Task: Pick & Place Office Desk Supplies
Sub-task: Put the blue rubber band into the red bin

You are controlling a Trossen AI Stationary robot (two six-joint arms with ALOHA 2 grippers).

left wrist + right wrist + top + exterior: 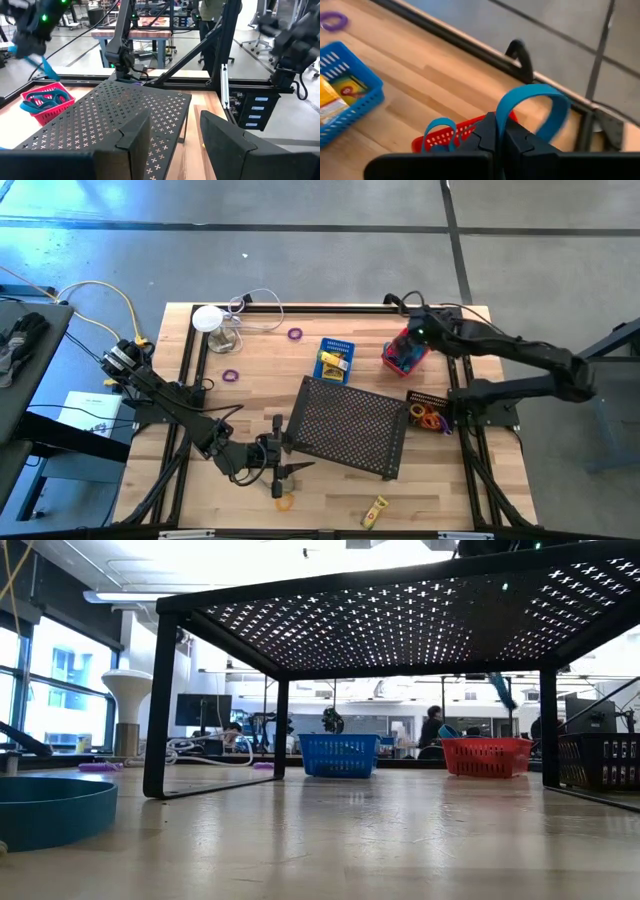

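My right gripper (500, 125) is shut on a blue rubber band (535, 107) above the red basket (404, 353) at the table's far right, which holds more blue bands (42, 100). My left gripper (283, 448) stands open and level at the near left corner of the black mesh tray (350, 425). The tray's edge (184, 135) lies below its fingers; whether they touch it cannot be told. A blue basket (335, 360) holds yellow packets. A black basket (430, 413) holds orange and purple rings. Purple rings (295, 333) (231, 376), an orange ring (285, 501) and a yellow packet (375, 512) lie loose on the table. My right gripper pinches the blue rubber band between its two shut fingers, on one stretch of the loop (501, 114) right at the fingertips. The fingers slant downward. The rest of the loop arcs free beyond them, clear of the red basket (445, 136) below.
The mesh tray stands on legs in the table's middle, raised like a shelf (400, 610). A white round-topped object with a cable (210, 320) stands at the far left. A blue round thing (50, 810) sits close to the low camera. Black frame rails run along the table's edges.
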